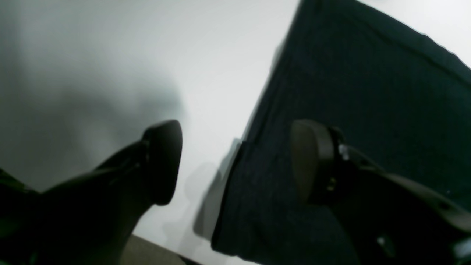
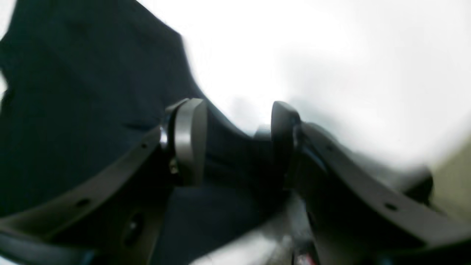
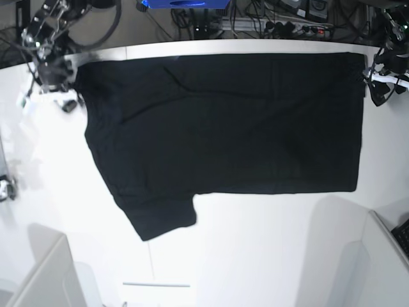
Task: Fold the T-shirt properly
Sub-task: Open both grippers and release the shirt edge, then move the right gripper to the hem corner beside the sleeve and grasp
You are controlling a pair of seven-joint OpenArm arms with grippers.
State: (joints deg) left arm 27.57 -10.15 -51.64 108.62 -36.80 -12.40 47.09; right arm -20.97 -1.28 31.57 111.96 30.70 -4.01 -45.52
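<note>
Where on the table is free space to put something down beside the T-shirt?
The white table is bare between the T-shirt hem and the near edge, and left of the hanging sleeve. The far edge is crowded: cloth reaches it, with a gripper at each corner.

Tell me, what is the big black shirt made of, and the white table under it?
The T-shirt looks like soft matte knit cloth, probably cotton: it lies limp with gentle creases and shows no shine. The table seems a smooth, hard white board, maybe laminate or painted wood; it glows faintly under the light and catches soft shadows. Exactly which material, the pictures cannot say.
</note>
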